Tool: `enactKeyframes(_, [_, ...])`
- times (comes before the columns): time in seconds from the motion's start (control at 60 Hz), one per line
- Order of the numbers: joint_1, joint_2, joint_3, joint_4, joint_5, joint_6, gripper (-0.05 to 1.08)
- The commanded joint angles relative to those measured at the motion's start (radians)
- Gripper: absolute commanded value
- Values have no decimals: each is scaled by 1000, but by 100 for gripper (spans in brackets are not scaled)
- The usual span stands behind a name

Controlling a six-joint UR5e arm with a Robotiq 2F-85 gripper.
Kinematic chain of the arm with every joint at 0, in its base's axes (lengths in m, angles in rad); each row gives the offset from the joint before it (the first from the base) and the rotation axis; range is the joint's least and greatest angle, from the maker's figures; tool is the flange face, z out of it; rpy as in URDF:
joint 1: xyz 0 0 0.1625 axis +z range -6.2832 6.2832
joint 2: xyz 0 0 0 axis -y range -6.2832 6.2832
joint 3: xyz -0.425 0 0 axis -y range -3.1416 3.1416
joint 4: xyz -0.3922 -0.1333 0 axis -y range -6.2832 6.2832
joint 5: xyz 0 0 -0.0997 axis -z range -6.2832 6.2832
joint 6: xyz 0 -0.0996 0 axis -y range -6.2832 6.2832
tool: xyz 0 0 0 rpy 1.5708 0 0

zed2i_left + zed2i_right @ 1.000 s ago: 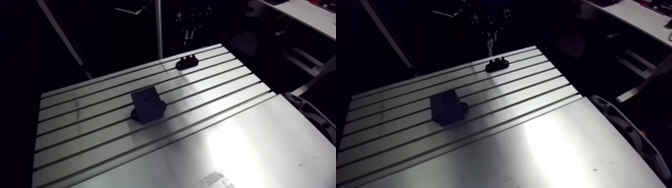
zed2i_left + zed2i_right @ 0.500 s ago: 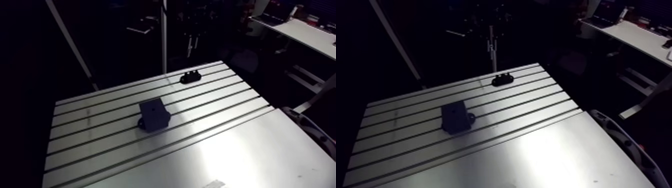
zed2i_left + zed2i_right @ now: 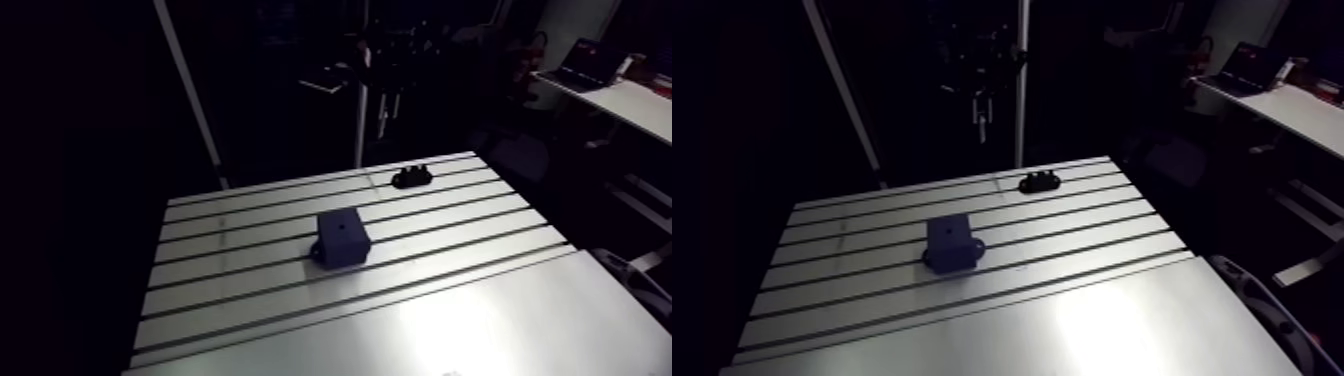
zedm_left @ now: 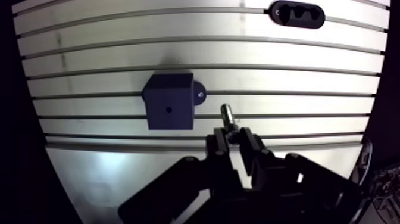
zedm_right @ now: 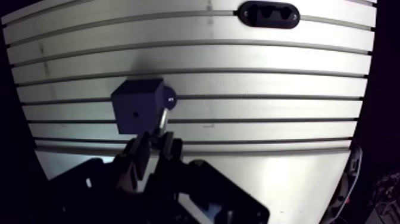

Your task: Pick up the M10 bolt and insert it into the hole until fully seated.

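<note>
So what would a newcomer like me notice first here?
Probably the metal bolt pinched between the robot's two fingers, pointing out over the slotted table. Just ahead and to one side sits a dark block with a small hole, and further off a dark oval holder near the table's far edge.

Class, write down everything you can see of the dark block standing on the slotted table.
The block is a dark, matte box, plastic by its look, with a small round hole in its upper face and a rounded tab at its foot on each of two opposite sides. It stands on the slotted table, over its grooves. Only the table touches it: the bolt held in the pincer hangs apart from it.
</note>
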Motion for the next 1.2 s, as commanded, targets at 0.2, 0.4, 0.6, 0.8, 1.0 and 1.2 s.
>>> enactKeyframes(0.2, [80, -70, 91, 0, -4, 57, 108])
enactKeyframes(0.4, [91, -72, 102, 1, -13, 62, 108])
enactKeyframes(0.6, [92, -62, 101, 15, -20, 62, 108])
enactKeyframes(0.8, [120, -55, 127, 4, -25, 76, 108])
enactKeyframes(1.0, [126, -50, 176, -52, -27, 105, 108])
enactKeyframes(1.2, [125, -43, 204, -84, -27, 104, 108])
